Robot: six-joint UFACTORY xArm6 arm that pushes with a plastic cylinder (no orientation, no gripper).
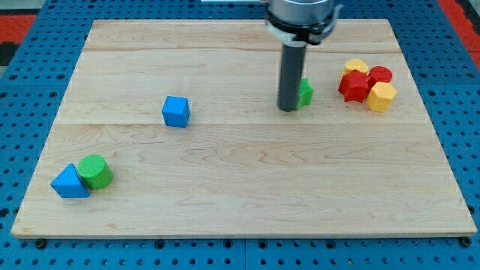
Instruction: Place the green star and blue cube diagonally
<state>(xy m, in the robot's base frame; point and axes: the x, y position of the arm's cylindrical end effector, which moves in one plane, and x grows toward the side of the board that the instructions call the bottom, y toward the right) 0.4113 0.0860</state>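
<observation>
One green star (305, 92) sits touching my tip (288, 109) at its 2 o'clock; blue cube (175, 111) lies well apart at 9 o'clock. No jaws here, just a rod.

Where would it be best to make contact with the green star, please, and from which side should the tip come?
No grip is possible; my tip can only push. It already sits against the green star's left edge, hiding only its left part. To send it toward the blue cube, I would probably circle to the star's right face and push leftward, centred, since off-centre contact on its points could spin it.
</observation>
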